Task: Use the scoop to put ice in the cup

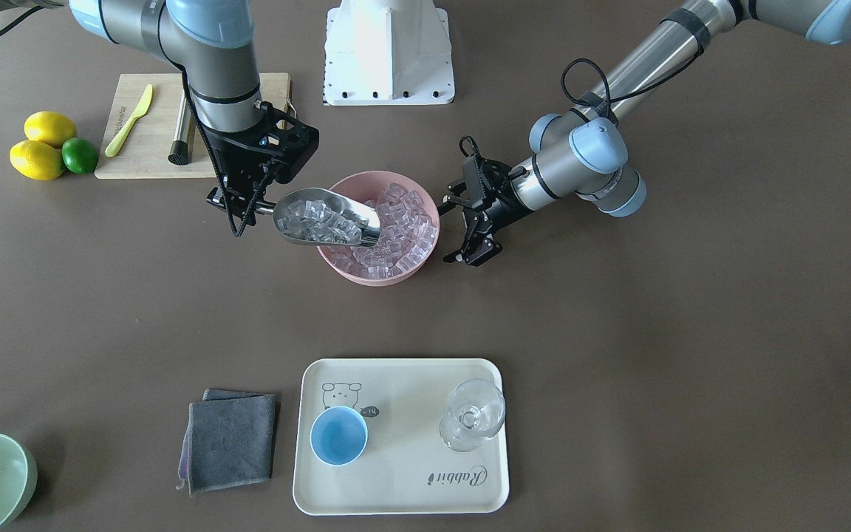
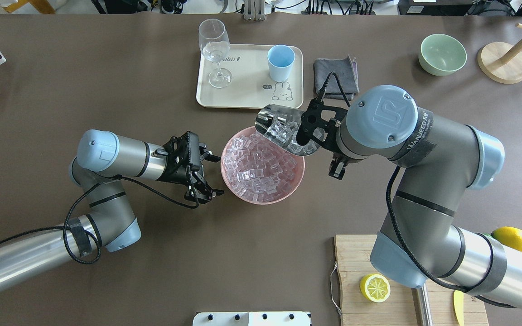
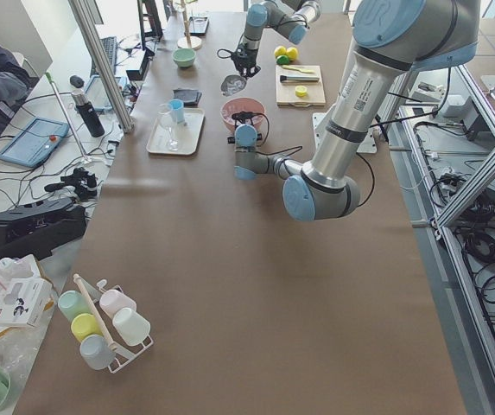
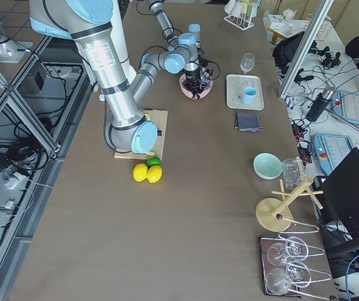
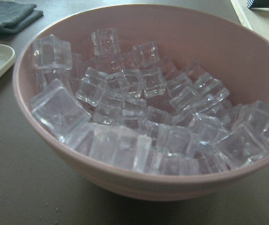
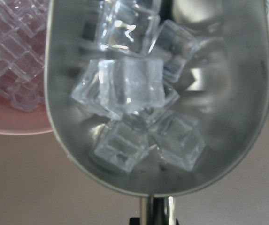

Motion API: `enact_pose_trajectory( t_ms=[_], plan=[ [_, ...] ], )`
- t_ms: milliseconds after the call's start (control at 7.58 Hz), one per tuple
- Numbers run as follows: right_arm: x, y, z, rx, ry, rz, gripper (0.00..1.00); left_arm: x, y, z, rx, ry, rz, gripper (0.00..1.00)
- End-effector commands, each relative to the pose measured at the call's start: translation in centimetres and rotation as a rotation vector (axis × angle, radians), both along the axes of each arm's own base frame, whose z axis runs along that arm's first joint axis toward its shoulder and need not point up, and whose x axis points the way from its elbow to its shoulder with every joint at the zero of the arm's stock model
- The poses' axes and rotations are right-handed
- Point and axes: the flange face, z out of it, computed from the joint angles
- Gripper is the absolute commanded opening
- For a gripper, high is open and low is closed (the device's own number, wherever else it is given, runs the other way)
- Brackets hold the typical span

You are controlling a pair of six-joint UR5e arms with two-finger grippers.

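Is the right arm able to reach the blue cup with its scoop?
Probably yes: only bare table and tray lie between scoop and cup; the wine glass stands at the tray's other end.

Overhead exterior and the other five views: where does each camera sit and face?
Overhead exterior: behind robot, looking forward and down; left arm, right arm, pink bowl.
Front-facing: across table, facing robot; both arms, base.
Exterior left: table's left end, looking along it; left arm near.
Exterior right: opposite end; right arm near.
Left wrist: faces bowl of ice; no arm.
Right wrist: looks into loaded scoop; no arm.
Shared: both wrist views show bowl's ice.
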Motion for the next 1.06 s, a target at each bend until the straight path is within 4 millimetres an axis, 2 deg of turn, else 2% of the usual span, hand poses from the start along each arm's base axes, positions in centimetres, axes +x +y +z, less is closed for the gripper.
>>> enact_pose_trajectory(
  t_ms=[0,132,264,396,660,792,924],
  plan=[
    [2.6,-6.5,4.0,-0.169,0.003,0.002,0.0,0.0,0.0,0.0,0.0,0.0,0.001,0.98],
    [3.8,-10.2,3.9,-0.209,-0.002,-0.002,0.0,0.0,0.1,0.1,-0.001,-0.001,0.001,0.98],
    [4.4,-13.0,3.9,-0.265,0.016,-0.002,0.0,0.0,0.1,0.1,-0.001,-0.001,0.001,0.98],
    [4.3,-14.7,3.6,-0.327,0.062,0.001,0.0,-0.1,0.0,0.1,-0.002,-0.001,-0.001,0.98],
    [4.6,-17.8,1.1,-0.466,0.128,0.031,0.0,-0.2,-0.4,0.3,-0.014,-0.017,-0.005,0.98],
    [4.7,-18.6,0.1,-0.517,0.179,0.041,0.0,-0.2,-0.4,0.2,-0.014,-0.018,-0.005,0.98],
    [4.1,-19.9,0.2,-0.52,0.229,-0.004,0.0,-0.2,-0.5,0.2,-0.016,-0.018,-0.007,0.98]
  ],
)
